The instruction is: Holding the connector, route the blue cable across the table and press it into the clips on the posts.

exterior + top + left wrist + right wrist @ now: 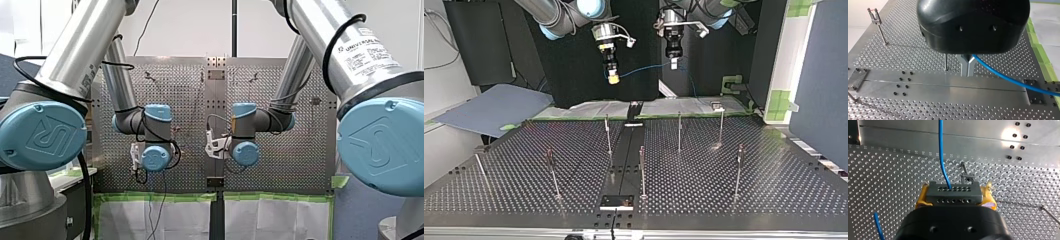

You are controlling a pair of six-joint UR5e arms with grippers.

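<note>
Above the table (749,190), my right gripper (955,195) clamps the connector (953,191) while my left gripper (967,65) pinches the blue cable (1003,76) strung between them. A taut span, lowered squarely onto the posts (679,131), should seat in their clips (874,15).

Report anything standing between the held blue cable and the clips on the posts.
Nothing visible does. The blue cable hangs in the air between my right end effector, which grips the connector, and my left end effector. The posts stand bare on the perforated table, with open space above their clips.
</note>
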